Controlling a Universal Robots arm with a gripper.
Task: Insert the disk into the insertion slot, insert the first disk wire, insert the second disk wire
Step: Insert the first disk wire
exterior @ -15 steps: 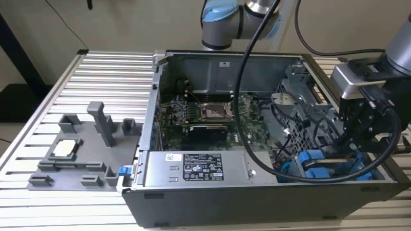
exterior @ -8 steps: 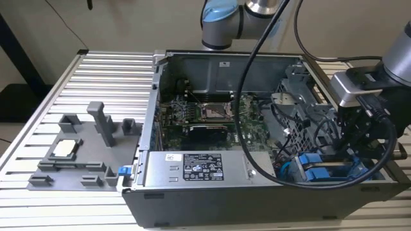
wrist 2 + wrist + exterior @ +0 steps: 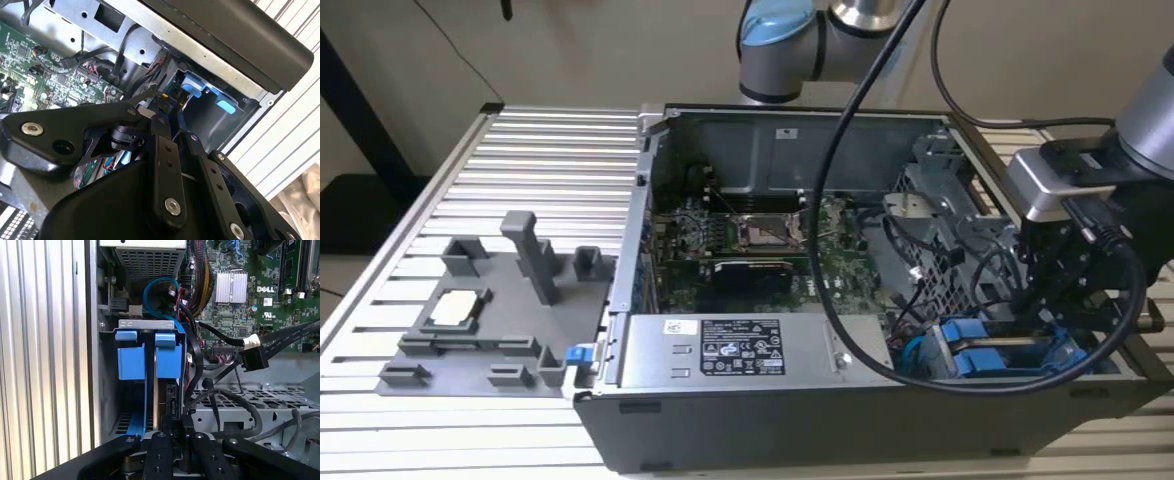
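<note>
Claw [image 3: 172, 429] sits at the narrow mouth of the insertion slot [image 3: 150, 326], seemingly against the disk [image 3: 169, 397]; grip unclear.

Blue-framed disk [image 3: 168, 360] stands on edge, pushed into the dark grey insertion slot [image 3: 170, 326], blue tab outward

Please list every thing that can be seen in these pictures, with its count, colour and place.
case: one, dark grey, on the table.
table: one, silver slats, under everything.
fixture: one, grey, on the table, exterior view's left.
board: one, green, inside the case.
power unit: one, grey, inside the case beside the board.
cage: one, grey, case corner, exterior view's right.
carriers: two, blue, side by side in the cage.
cables: several, black, one blue, over the board.
arm: one, grey with pale blue, behind the case.
claw: one, black, at the carriers.
</note>
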